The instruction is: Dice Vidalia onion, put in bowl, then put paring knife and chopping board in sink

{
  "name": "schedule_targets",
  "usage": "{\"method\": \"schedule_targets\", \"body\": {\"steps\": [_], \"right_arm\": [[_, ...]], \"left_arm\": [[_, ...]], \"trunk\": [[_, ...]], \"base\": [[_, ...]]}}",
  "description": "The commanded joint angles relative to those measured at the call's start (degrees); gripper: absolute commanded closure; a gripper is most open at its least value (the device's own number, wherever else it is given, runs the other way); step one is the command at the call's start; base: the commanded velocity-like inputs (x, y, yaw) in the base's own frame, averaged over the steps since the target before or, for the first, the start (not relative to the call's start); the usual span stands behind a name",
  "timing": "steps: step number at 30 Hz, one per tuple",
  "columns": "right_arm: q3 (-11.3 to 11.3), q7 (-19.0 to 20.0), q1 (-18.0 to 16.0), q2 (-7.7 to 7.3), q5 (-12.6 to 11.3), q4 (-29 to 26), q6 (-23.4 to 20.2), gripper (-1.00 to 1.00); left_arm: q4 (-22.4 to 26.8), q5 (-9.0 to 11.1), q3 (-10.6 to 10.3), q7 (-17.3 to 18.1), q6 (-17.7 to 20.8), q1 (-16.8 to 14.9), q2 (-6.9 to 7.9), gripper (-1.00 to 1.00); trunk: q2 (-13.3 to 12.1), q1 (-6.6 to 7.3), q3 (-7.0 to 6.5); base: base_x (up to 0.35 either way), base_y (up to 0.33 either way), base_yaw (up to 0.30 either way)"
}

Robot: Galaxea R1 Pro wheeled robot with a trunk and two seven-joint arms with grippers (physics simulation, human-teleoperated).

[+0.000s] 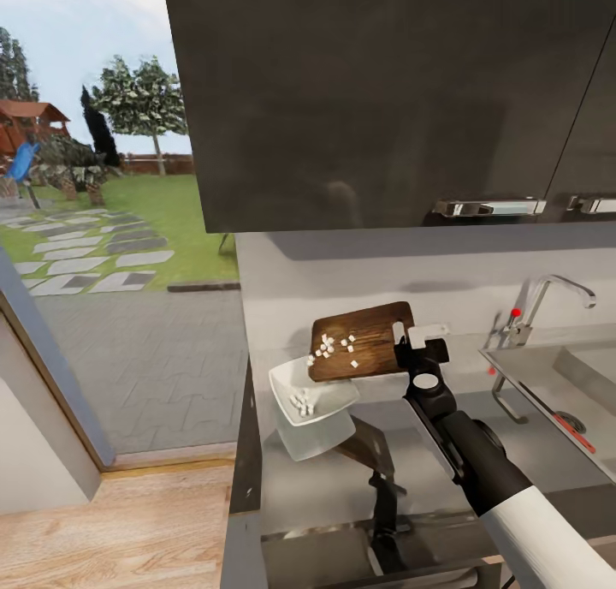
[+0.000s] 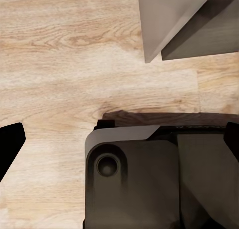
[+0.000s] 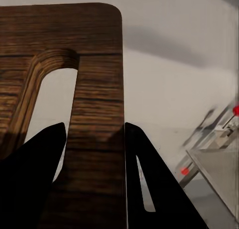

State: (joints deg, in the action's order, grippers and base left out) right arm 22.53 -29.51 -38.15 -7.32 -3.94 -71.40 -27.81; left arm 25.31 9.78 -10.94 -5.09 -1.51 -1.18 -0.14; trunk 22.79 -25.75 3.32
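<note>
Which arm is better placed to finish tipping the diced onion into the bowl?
The right: its end effector grips the chopping board by the handle end, tilted over the bowl, dice remaining. The left wrist view faces the floor.

Beside one sink [image 1: 556, 383]: one chopping board [image 1: 364, 339] carrying roughly ten onion dice [image 1: 329, 345], one bowl [image 1: 312, 405] holding about six more.

Bright daylight, soft shadows, slightly blurry renders.

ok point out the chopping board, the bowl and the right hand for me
chopping board [image 1: 364, 342]: head view, middle of its wooden face, beside the onion dice.
bowl [image 1: 329, 395]: head view, bare inner wall below the board's lowered edge.
right hand [image 3: 94, 176]: right wrist view, between its fingertips, clamped on the board's handle end.
</note>
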Motion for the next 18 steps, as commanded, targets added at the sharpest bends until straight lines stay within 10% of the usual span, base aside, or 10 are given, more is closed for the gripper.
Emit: {"method": "schedule_targets", "body": {"steps": [1,7,18], "right_arm": [[0.23,-0.46,-0.08,0.17,0.72,-0.05,-0.23,1.0],[0.2,-0.46,-0.08,3.47,5.82,0.03,-0.29,1.0],[0.14,-0.46,-0.08,3.72,6.22,0.03,-0.23,1.0]], "left_arm": [[0.0,0.59,-0.49,-0.44,-0.16,-0.05,0.05,-1.0],[0.0,0.57,-0.49,-0.5,-0.16,-0.06,0.05,-1.0],[0.09,0.55,-0.49,-0.51,-0.16,-0.05,0.05,-1.0]], "trunk": [[0.13,-0.04,0.13],[0.13,-0.04,0.13],[0.13,-0.04,0.13]], "base": [[0.0,0.0,0.0],[0.0,0.0,0.0],[0.0,0.0,0.0]]}}
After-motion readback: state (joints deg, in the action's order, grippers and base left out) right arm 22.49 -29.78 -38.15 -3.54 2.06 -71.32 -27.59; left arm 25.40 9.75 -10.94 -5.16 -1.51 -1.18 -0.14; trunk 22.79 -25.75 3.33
